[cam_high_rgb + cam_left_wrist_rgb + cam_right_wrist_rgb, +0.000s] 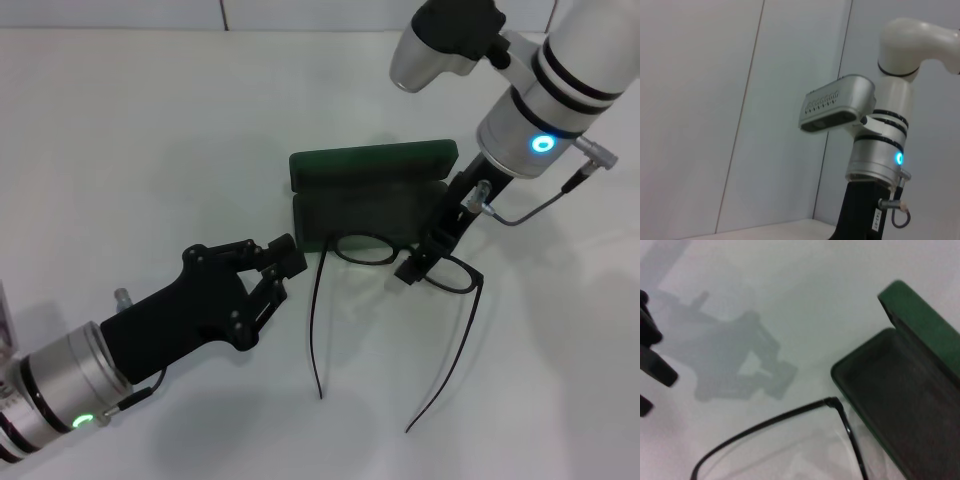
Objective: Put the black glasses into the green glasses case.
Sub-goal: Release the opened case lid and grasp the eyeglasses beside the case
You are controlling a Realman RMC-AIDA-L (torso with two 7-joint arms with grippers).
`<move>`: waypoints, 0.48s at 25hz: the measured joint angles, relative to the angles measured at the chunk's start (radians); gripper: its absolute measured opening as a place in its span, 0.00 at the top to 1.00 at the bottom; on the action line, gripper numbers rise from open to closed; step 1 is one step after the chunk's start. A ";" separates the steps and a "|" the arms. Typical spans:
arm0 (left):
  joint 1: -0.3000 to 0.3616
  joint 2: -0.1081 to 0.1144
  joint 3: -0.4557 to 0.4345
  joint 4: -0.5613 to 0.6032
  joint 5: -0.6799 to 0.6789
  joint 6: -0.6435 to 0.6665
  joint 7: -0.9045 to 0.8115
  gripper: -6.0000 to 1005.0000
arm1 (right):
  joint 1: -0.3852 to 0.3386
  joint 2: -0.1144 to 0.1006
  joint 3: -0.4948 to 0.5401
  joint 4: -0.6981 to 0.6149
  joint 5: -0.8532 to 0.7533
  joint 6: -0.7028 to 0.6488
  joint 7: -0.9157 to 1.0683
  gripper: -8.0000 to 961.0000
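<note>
My right gripper point(418, 262) is still part open at the black glasses' bridge (light, fragile frame); left gripper point(272, 268) fingers nearly closed, idle nr green glasses case point(375, 190).

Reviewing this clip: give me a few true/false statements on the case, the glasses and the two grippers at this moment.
1. The green glasses case is open. True.
2. The black glasses lie inside the case. False: they are in front of it, temple arms unfolded.
3. The right gripper is at the glasses' bridge. True.
4. The left gripper holds a temple arm. False: it is apart from the glasses, holding nothing.
5. The case's lid is detached. False: it stands along the back edge.
</note>
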 joint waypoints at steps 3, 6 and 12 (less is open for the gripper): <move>-0.001 0.000 0.000 0.000 0.000 -0.005 0.000 0.88 | -0.002 0.000 -0.018 -0.021 0.025 -0.002 0.000 0.43; -0.001 0.000 0.000 -0.001 0.001 -0.006 0.000 0.89 | -0.001 0.000 -0.023 -0.027 0.032 -0.001 -0.001 0.44; 0.003 -0.001 0.000 -0.002 0.001 -0.006 0.001 0.89 | -0.007 0.000 -0.038 -0.030 0.045 0.000 -0.005 0.44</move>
